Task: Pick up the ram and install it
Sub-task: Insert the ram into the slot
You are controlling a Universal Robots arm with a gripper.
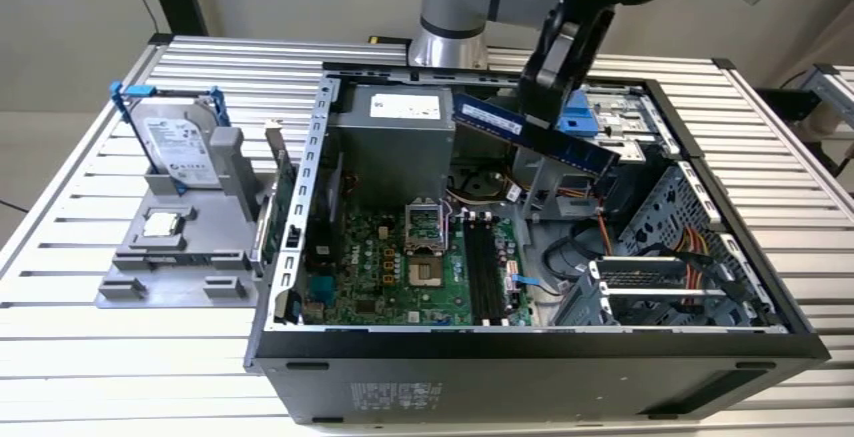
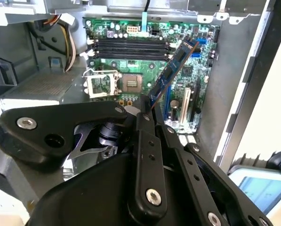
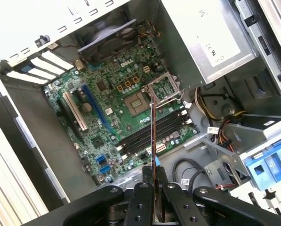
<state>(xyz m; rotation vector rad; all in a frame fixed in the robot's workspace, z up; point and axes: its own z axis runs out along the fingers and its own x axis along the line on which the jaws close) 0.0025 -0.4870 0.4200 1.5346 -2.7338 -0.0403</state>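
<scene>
**Ram lifted and held over the case; seating not yet done**

The ram [image 1: 487, 120] is off the desk [image 1: 134, 357] and in the air. The gripper [image 1: 541, 92] has its jaws clamped on the stick's upper long edge. In the first wrist view the ram [image 3: 153, 136] appears edge-on as a thin line running out from between the closed jaws of the gripper [image 3: 154, 186]. In the second wrist view the ram [image 2: 173, 70] shows its bluish face, slanting away from the gripper [image 2: 142, 110].

The black memory slots [image 1: 483, 267] serve as the landmark. In the exterior view the stick hangs well above them and off toward the far end of the open computer case [image 1: 534, 342]. Its long axis lies across the slots, not along them. All the slots [image 3: 154, 132] look empty in both wrist views, and the ram touches none of them.

The pickup half of the task therefore looks complete. The install half appears untouched, since the stick is neither lined up with a slot nor lowered to it.

Well apart from the slots, outside the case, a grey fixture [image 1: 174, 277] stands on the desk. It holds the hard drive [image 1: 180, 142] and the small square processor chip [image 1: 163, 224].
</scene>
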